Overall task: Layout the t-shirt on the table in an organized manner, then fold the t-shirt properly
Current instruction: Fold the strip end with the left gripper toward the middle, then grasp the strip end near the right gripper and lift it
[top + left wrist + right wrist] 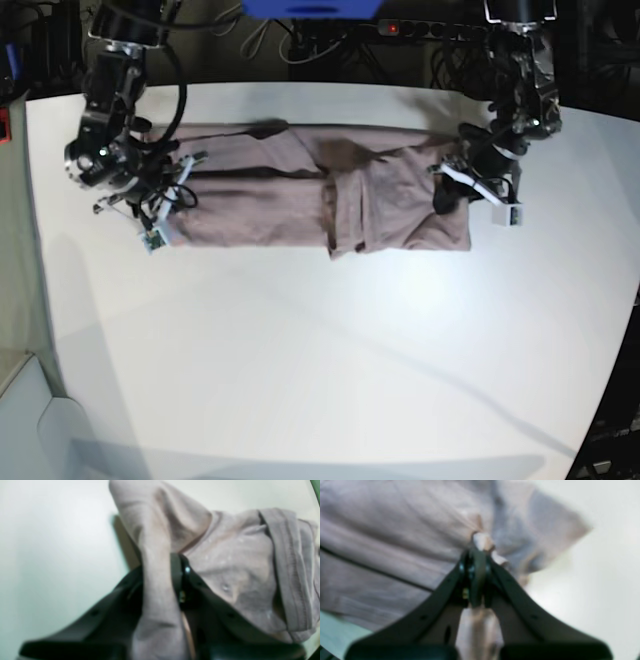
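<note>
The mauve-pink t-shirt [260,190] lies as a long wrinkled band across the far half of the white table [320,360], with a bunched fold near its middle. My left gripper [450,195] is at the shirt's right end. In the left wrist view it [158,567] is shut on a raised ridge of the t-shirt [237,567] that runs between the jaws. My right gripper [183,192] is at the shirt's left end. In the right wrist view it [478,552] is shut, pinching a small tuft of the t-shirt [395,530] at its tips.
Beyond the table's far edge lie dark cables and a power strip [420,28]. A blue object [310,8] sits at the top centre. The table's curved right edge [625,330] borders dark floor. Bare white tabletop stretches in front of the shirt.
</note>
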`<move>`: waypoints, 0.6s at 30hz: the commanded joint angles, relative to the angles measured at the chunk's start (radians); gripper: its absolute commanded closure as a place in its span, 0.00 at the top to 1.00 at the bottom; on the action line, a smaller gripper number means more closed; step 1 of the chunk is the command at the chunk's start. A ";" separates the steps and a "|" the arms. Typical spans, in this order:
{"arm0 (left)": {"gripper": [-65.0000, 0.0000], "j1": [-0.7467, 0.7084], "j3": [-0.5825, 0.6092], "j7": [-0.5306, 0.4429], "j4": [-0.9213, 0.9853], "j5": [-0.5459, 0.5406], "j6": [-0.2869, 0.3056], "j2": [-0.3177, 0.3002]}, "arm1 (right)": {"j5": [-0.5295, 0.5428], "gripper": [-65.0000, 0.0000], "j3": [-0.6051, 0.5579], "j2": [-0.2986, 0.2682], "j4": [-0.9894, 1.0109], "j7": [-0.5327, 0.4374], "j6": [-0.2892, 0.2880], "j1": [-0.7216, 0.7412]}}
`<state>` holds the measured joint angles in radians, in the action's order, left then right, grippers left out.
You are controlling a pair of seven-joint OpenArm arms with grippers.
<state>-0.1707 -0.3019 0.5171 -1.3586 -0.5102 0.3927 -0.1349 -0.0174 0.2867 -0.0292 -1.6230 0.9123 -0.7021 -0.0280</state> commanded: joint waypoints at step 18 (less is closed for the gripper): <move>0.01 0.009 -0.004 0.024 0.000 0.035 -0.031 -0.039 | 0.000 0.61 0.105 0.033 -0.182 0.163 0.004 -0.016</move>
<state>-0.1604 -0.3031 0.5186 -1.3529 -0.5022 0.3882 -0.1661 -0.0303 0.3973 0.0067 -1.7885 1.0882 -0.7017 -0.0582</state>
